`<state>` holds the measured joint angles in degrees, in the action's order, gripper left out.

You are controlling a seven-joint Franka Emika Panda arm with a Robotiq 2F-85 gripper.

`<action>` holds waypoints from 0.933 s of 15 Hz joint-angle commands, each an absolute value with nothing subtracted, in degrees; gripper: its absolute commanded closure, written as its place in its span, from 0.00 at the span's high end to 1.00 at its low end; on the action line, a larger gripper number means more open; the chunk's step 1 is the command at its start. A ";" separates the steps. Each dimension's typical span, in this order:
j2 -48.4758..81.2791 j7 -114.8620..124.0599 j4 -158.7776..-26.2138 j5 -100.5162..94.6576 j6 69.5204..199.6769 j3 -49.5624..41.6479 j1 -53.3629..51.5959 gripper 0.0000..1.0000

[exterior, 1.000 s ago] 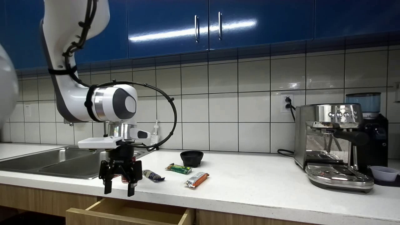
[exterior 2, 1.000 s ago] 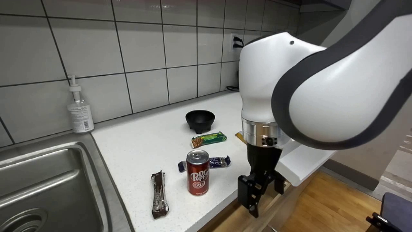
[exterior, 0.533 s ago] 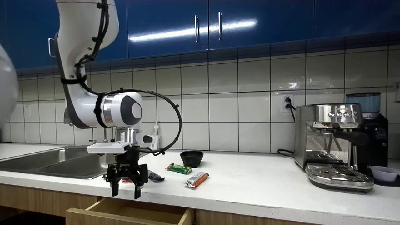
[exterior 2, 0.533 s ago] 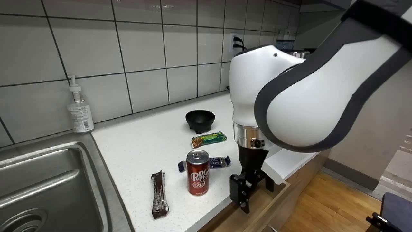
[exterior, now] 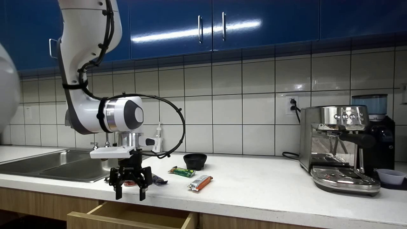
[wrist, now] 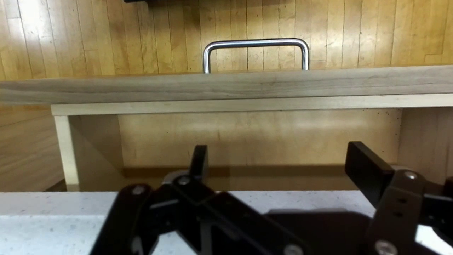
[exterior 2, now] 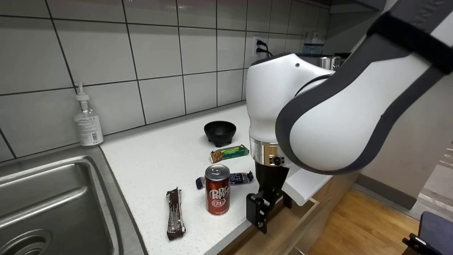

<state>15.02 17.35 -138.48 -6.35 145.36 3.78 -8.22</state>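
Fingers (wrist: pixel 368 173) hanging wide apart over the open drawer (wrist: pixel 262 138), right at the edge of the desk (exterior: pixel 254 184), can (exterior 2: pixel 217 194) standing near, green bar (exterior 2: pixel 230 153) by the bowl (exterior 2: pixel 220 132)

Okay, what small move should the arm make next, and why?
I'd probably ease the tool slightly farther out over the open drawer before any lowering. In the wrist view its jaws stand wide apart with nothing gripped, but the edge of the counter crosses the picture close to them. The clearance there is hard to tell, so a little extra room seems wise.
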 commanded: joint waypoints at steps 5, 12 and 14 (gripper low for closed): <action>18.85 18.24 -136.93 -12.44 146.59 1.53 -10.96 1.00; 21.71 17.22 -135.52 -12.21 146.66 0.67 -11.28 1.00; 22.18 16.39 -135.11 -11.38 146.24 0.95 -10.89 1.00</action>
